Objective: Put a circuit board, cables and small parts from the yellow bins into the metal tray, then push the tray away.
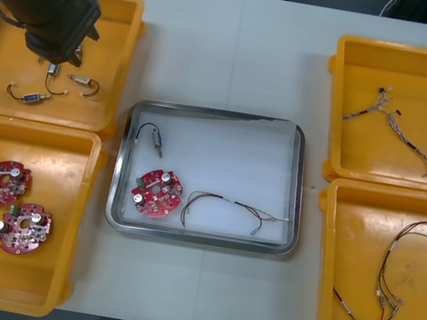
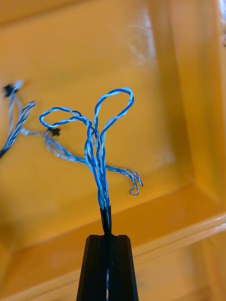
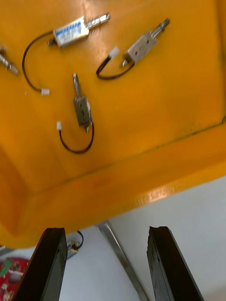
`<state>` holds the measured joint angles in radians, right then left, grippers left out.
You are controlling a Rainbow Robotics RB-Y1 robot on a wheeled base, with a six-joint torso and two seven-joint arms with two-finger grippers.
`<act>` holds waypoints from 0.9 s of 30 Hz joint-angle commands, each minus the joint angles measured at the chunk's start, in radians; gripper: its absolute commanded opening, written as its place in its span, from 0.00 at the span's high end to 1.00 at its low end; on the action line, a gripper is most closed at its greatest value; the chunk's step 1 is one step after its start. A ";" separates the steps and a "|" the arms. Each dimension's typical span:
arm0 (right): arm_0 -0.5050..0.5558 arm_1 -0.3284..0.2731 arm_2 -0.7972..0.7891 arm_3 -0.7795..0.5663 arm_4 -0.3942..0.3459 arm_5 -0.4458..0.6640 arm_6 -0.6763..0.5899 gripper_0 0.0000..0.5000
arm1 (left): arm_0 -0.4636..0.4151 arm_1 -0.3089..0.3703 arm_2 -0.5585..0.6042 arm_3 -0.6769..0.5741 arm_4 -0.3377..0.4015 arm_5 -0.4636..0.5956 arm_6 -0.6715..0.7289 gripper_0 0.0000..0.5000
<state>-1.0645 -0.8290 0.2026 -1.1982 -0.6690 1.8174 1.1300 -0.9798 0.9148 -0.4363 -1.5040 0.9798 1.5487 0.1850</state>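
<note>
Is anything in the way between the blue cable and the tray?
Nothing visible. The right gripper holds the twisted blue and white cable above the far right yellow bin; bare table leads to the metal tray.

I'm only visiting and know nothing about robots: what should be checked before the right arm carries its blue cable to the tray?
1. Right pincer shut on the blue and white cable: ok.
2. Held cable clear of the other cables: cannot tell.
3. Bare room in the metal tray: ok.
4. Left pincer open over the far left bin, away from the tray: ok.
5. Circuit board in tray: ok.
</note>
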 commanded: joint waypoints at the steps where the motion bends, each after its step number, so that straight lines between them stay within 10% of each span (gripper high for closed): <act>1: 0.075 -0.045 -0.065 -0.208 -0.029 0.043 0.085 1.00 | -0.054 0.081 0.025 0.093 0.007 -0.075 -0.188 0.00; 27: 0.216 0.041 0.005 -0.666 -0.308 0.036 0.613 1.00 | -0.060 0.122 0.025 0.415 -0.075 -0.285 -0.811 0.00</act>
<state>-0.8465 -0.8061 0.1695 -1.8121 -0.9679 1.8669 1.6790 -0.9847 0.9859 -0.4358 -1.0873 0.9191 1.2811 -0.6684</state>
